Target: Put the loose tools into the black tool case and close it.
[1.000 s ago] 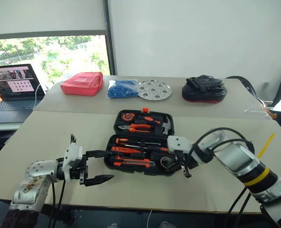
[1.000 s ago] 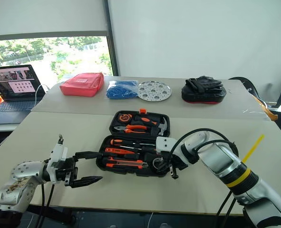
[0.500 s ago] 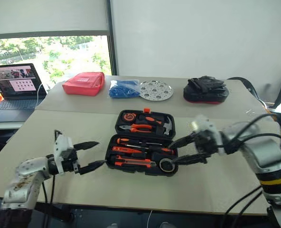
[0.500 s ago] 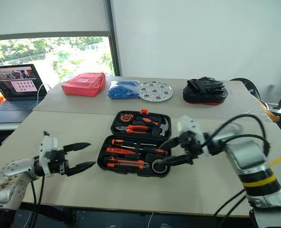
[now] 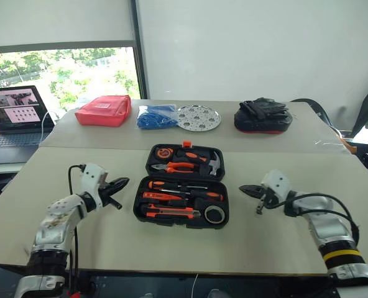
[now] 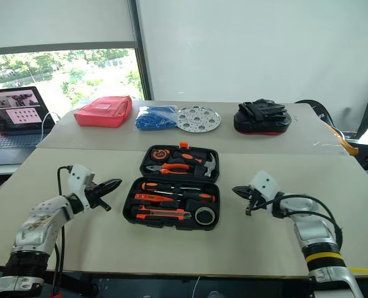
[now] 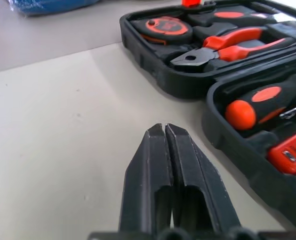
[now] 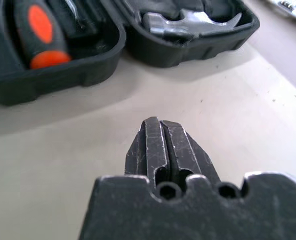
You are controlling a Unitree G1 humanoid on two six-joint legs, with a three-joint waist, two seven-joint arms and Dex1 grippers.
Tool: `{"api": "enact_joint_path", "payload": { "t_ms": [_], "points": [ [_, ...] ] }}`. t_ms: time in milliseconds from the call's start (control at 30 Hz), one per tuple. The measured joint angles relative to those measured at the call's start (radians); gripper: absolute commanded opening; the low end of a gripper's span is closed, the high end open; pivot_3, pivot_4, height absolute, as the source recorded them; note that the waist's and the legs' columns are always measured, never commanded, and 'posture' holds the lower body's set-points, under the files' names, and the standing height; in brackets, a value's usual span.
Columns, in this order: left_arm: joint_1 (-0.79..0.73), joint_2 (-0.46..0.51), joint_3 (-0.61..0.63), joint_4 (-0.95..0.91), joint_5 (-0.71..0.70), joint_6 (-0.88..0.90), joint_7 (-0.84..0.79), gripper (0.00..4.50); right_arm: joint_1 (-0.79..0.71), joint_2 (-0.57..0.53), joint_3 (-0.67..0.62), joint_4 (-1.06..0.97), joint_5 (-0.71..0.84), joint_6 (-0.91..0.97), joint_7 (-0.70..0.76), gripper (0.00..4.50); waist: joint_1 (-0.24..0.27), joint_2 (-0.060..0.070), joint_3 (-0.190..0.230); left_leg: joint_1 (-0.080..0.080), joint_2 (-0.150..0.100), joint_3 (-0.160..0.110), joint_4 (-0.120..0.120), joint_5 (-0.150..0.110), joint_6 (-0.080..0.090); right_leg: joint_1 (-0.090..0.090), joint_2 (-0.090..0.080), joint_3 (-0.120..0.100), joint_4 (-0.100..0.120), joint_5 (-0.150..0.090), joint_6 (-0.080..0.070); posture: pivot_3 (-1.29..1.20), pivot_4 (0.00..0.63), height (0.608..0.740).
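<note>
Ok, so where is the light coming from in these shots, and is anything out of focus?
In the left eye view, daylight from the window at the far left leaves only soft shadows under the black tool case. In the left wrist view, the shut left gripper is sharp and the case's far half is soft. In the right wrist view, the shut right gripper is sharp and the hammer slightly blurred.

On the far table (image 5: 308,133), a red pouch (image 5: 103,110) lies at the left, a blue bundle (image 5: 157,115) just beside a perforated round metal plate (image 5: 198,117), and a black bag with a red rim (image 5: 262,116) further right. An open laptop (image 5: 13,115) sits on a separate surface by the window (image 5: 59,81).
</note>
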Motion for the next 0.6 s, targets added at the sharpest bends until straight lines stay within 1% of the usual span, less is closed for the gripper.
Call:
{"api": "enact_joint_path", "payload": {
  "t_ms": [133, 267, 433, 600],
  "points": [
    [-0.012, -0.005, -0.052, 0.000, 0.032, 0.037, 0.006, 0.06, -0.014, 0.046, 0.027, 0.002, -0.017, 0.001, -0.030, 0.00, 0.000, 0.000, 0.000, 0.000, 0.000, 0.000, 0.000, 0.000, 0.000, 0.000, 0.000, 0.000, 0.001, 0.000, 0.000, 0.00, 0.150, 0.740],
    [-0.010, -0.011, -0.094, -0.006, 0.031, 0.059, -0.049, 0.06, -0.039, 0.079, 0.040, -0.003, -0.022, 0.002, -0.043, 0.00, 0.000, 0.000, 0.000, 0.000, 0.000, 0.000, 0.000, 0.000, 0.000, 0.000, 0.000, 0.000, 0.002, 0.000, 0.000, 0.00, 0.150, 0.740],
    [0.033, -0.001, -0.096, -0.059, 0.031, 0.059, -0.089, 0.06, -0.034, 0.075, 0.040, -0.024, -0.022, 0.035, -0.044, 0.00, 0.000, 0.000, 0.000, 0.000, 0.000, 0.000, 0.000, 0.000, 0.000, 0.000, 0.000, 0.000, 0.002, 0.000, 0.000, 0.00, 0.150, 0.740],
    [0.103, 0.025, -0.096, -0.148, 0.025, 0.076, -0.135, 0.06, 0.020, 0.053, 0.038, -0.127, -0.016, 0.101, -0.031, 0.00, 0.001, 0.000, 0.000, 0.000, 0.000, -0.001, -0.001, 0.000, 0.000, -0.001, 0.000, 0.000, 0.003, 0.000, 0.000, 0.00, 0.150, 0.740]
  ]
}}
